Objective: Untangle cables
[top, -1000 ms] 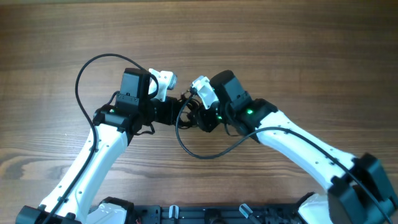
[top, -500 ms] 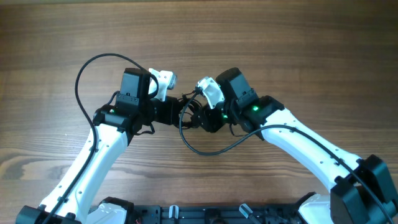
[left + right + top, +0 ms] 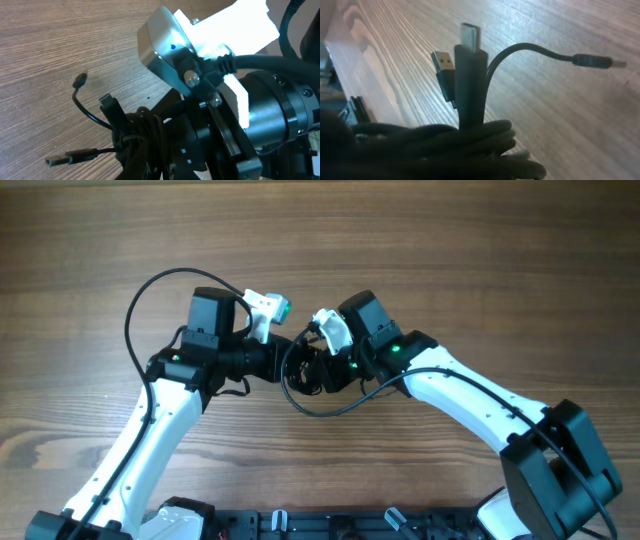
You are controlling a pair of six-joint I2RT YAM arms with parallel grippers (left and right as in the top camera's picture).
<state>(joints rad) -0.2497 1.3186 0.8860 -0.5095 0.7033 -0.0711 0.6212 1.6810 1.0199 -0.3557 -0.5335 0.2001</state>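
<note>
The cables (image 3: pixel 300 372) are a dark tangled bundle held above the table between my two grippers. My left gripper (image 3: pixel 287 362) is shut on the bundle's left side. My right gripper (image 3: pixel 314 370) presses in from the right and is shut on the same bundle. The right arm's own cable hangs below it as a loose loop (image 3: pixel 322 410). In the left wrist view the cables (image 3: pixel 136 136) fill the jaws, with a plug (image 3: pixel 66 159) and a small round plug (image 3: pixel 80 80) sticking out. In the right wrist view the cables (image 3: pixel 445 142) hide the fingers; a USB plug (image 3: pixel 442 62) and a barrel plug (image 3: pixel 592 61) rise from them.
The wooden table (image 3: pixel 450 260) stretches all round the arms. The left arm's own thick black cable (image 3: pixel 140 300) arcs out to the left. The right arm's white wrist camera (image 3: pixel 200 45) sits very close above the left gripper. A black rail (image 3: pixel 330 525) runs along the front edge.
My right gripper has moved down a little and closed on the bundle. The hanging loop has drawn in and shifted left. The left gripper has stayed shut.
</note>
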